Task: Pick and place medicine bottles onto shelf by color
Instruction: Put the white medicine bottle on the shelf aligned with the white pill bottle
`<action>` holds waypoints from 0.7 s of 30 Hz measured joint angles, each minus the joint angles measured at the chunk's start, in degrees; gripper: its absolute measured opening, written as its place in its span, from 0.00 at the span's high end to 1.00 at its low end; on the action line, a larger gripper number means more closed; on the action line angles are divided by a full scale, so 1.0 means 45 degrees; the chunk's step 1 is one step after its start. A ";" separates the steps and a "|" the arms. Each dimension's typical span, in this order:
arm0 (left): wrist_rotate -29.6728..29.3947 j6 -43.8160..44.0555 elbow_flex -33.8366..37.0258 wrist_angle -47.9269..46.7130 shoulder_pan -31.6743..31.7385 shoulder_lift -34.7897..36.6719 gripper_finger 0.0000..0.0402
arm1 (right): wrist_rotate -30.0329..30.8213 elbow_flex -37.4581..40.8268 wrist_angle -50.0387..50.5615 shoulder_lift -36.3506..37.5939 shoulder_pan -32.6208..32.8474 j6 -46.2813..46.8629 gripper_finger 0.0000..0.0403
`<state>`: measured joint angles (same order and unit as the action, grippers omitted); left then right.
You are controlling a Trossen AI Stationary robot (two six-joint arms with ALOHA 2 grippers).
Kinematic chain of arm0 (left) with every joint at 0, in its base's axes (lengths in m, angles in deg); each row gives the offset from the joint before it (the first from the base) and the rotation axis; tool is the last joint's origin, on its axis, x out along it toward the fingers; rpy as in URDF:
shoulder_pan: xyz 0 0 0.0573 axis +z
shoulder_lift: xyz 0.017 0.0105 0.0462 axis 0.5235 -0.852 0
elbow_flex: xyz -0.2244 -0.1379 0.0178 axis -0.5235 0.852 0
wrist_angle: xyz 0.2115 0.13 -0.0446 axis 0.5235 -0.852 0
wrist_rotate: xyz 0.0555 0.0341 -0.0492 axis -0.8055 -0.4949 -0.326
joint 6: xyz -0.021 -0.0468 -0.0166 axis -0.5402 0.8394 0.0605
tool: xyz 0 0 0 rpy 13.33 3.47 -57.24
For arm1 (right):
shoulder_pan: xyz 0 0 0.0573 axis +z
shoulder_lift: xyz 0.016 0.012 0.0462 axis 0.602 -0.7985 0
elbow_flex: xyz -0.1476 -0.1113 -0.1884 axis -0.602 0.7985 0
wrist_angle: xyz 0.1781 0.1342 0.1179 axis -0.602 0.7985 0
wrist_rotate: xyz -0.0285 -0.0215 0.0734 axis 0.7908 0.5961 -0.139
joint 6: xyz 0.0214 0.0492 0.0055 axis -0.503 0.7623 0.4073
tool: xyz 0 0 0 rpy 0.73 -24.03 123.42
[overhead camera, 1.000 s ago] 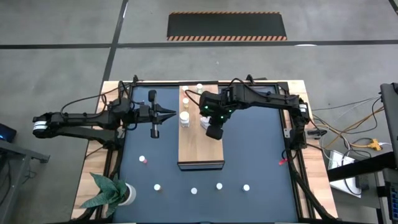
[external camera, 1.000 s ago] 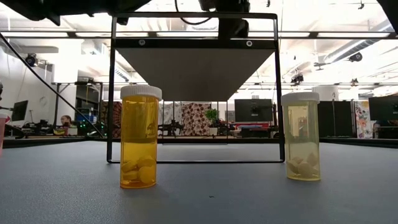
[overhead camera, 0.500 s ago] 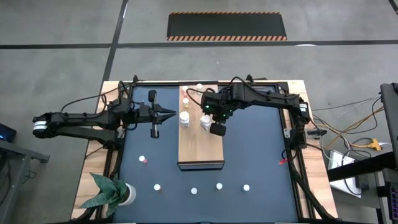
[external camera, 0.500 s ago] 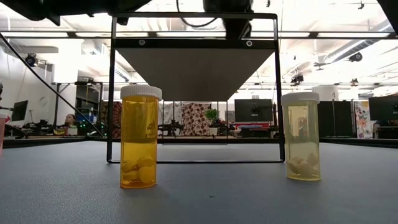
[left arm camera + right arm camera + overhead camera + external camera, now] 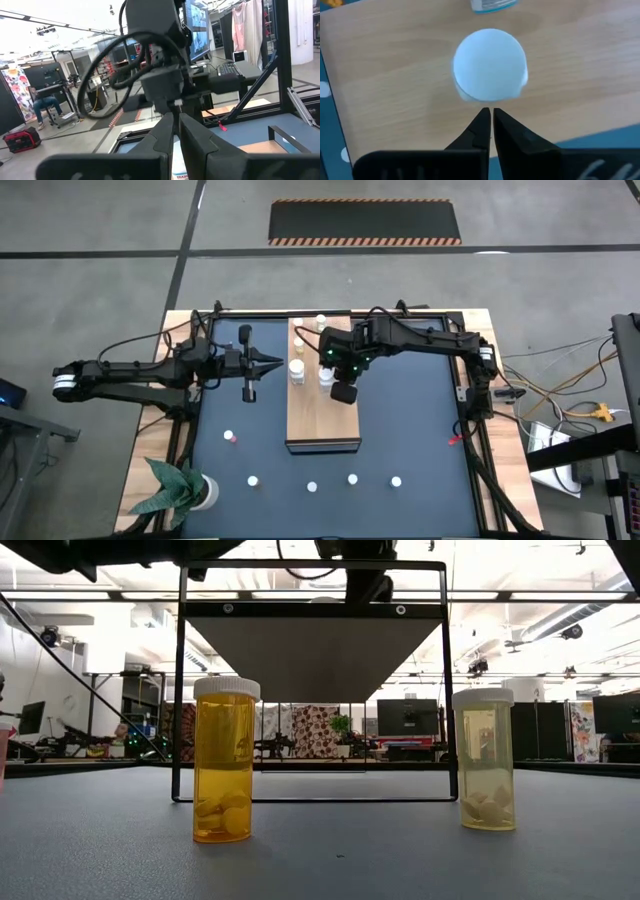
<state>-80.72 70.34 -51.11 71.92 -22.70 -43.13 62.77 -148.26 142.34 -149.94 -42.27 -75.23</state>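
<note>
The shelf (image 5: 322, 420), a light wooden board on a black frame, stands mid-table. Several white-capped medicine bottles stand on its far half, among them one (image 5: 297, 368) and one (image 5: 325, 376). My right gripper (image 5: 491, 111) is shut and slants down over the shelf, its tips at the edge of that bottle's round white cap (image 5: 490, 65). My left gripper (image 5: 278, 362) hovers shut left of the shelf, pointing at it and holding nothing. Several more bottles (image 5: 352, 478) stand on the dark mat near the front edge. The low view shows an orange one (image 5: 225, 760) and a yellow one (image 5: 485, 760). My right gripper's shut fingertips (image 5: 482, 117) stand right at the near rim of the white cap (image 5: 487, 99), coming from above at a slant. Whether they touch it, I cannot tell. The bottle stands upright on the shelf.
A potted green plant (image 5: 180, 490) sits at the table's near left corner. A small white-capped pink bottle (image 5: 229, 436) stands on the mat left of the shelf. Another labelled bottle (image 5: 492, 4) stands just beyond the white cap. Cables run off the table's right side.
</note>
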 joint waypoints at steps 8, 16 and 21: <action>0.0000 -0.0039 0.0043 0.0015 0.0000 0.0000 0.97 | 0.0799 -0.0785 -0.0358 0.0572 0.0029 -0.0403 0.97; 0.0000 -0.0068 0.0056 0.0024 0.0000 0.0000 0.97 | 0.0648 -0.0234 -0.1857 0.0670 0.0034 -0.1106 0.98; 0.0000 -0.0087 0.0068 0.0024 0.0000 0.0000 0.97 | 0.0646 0.0270 -0.2134 0.0670 0.0053 -0.1113 0.98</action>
<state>-80.72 69.94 -50.81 72.03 -22.70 -43.13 65.67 -147.04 132.74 -146.93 -42.03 -80.24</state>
